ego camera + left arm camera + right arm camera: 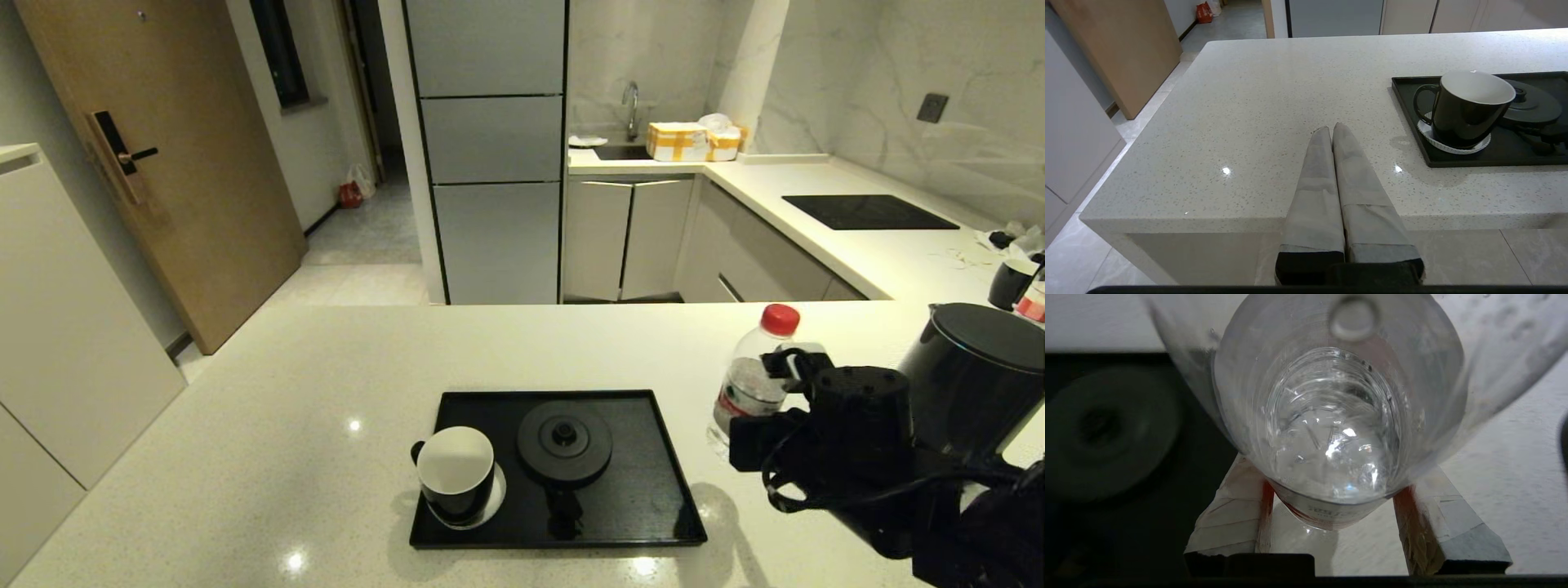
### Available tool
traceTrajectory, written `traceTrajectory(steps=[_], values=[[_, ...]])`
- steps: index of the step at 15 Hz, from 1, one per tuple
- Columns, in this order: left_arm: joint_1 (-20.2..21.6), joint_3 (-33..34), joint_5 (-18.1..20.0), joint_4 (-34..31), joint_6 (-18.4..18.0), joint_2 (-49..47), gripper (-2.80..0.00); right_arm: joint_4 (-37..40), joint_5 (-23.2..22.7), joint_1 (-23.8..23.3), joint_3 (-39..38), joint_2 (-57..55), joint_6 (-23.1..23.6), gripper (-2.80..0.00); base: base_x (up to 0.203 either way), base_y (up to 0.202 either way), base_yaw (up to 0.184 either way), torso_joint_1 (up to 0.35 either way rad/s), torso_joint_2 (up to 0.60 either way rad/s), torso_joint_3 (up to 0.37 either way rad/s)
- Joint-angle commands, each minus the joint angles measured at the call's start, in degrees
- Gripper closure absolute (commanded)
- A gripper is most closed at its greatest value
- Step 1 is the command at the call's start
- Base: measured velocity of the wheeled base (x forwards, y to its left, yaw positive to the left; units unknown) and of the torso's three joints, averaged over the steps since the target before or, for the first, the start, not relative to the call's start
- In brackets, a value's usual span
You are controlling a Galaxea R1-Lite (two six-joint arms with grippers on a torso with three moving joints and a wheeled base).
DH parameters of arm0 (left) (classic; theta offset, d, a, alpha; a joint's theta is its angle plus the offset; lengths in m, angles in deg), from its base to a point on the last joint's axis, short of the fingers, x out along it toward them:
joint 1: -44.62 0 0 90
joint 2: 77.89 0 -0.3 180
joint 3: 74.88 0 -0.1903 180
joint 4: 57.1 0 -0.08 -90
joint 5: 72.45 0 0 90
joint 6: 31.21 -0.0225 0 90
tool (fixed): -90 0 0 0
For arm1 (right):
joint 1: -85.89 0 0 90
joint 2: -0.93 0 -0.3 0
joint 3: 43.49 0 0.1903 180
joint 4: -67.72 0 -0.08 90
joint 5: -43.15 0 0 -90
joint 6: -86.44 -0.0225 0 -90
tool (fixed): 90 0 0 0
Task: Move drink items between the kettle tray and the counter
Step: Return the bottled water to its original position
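Evidently the right gripper (1331, 522) has the water bottle (755, 380) pinched between its 2 taped fingers (1237, 514), pads pressed to either side of the body near the red label; seen from the head camera the bottle hangs tilted just right of the tray (653, 457), over the counter (245, 457), its red cap leaning away; whether its base touches the stone I cannot tell, though the wrist camera shows counter under it.

Step in hand, as I judge it: carrying the bottle between counter and tray. To do it well: keep the squeeze firm but not crushing, since the thin plastic gives and the water inside shifts the weight; bring the bottle upright before setting down; pick a bare patch of tray; lower until the base sits flat, then let go.

Around: the mug (455, 474) stands on a white coaster (496, 502) at the tray's near-left corner; the round kettle base (565, 441) takes the tray's middle, leaving free floor mostly along the right side; both crowd any landing spot. The kettle (976, 376) stands on the counter close behind the right arm; a careless swing back could knock it. Left gripper (1332, 134) is parked at the counter's near edge, fingers pressed together, holding nothing, well clear of the tray.
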Motion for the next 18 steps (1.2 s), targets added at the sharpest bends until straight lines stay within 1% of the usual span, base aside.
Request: traceTrajectory(steps=[1, 5, 8, 11, 13, 15, 18], values=[[0.0, 0.0, 0.0, 0.1, 0.0, 0.1, 0.0, 2.3, 0.4, 6.2, 0.5, 1.4, -0.1, 0.0, 0.0, 0.0, 0.0, 0.0, 0.0, 0.0], [0.0, 0.0, 0.0, 0.1, 0.0, 0.0, 0.0, 2.2, -0.1, 7.5, 2.8, -3.7, -0.6, 0.0, 0.0, 0.0, 0.0, 0.0, 0.0, 0.0], [0.0, 0.0, -0.1, 0.0, 0.0, 0.0, 0.0, 2.4, -0.1, 8.0, 3.9, -5.9, -3.7, 0.0, 0.0, 0.0, 0.0, 0.0, 0.0, 0.0], [0.0, 0.0, -0.1, 0.1, 0.0, 0.1, 0.0, 2.5, -0.1, 9.9, 3.8, -6.9, -3.9, 0.0, 0.0, 0.0, 0.0, 0.0, 0.0, 0.0], [0.0, 0.0, 0.0, 0.1, 0.0, 0.1, 0.0, 2.7, -0.3, 10.7, 3.5, -7.1, -5.4, 0.0, 0.0, 0.0, 0.0, 0.0, 0.0, 0.0], [0.0, 0.0, 0.0, 0.0, 0.0, 0.0, 0.0, 2.3, -0.3, 11.6, 2.5, -8.3, -5.8, 0.0, 0.0, 0.0, 0.0, 0.0, 0.0, 0.0], [0.0, 0.0, 0.0, 0.0, 0.0, 0.0, 0.0, 2.1, -0.3, 11.7, 2.0, -9.2, -6.0, 0.0, 0.0, 0.0, 0.0, 0.0, 0.0, 0.0]])
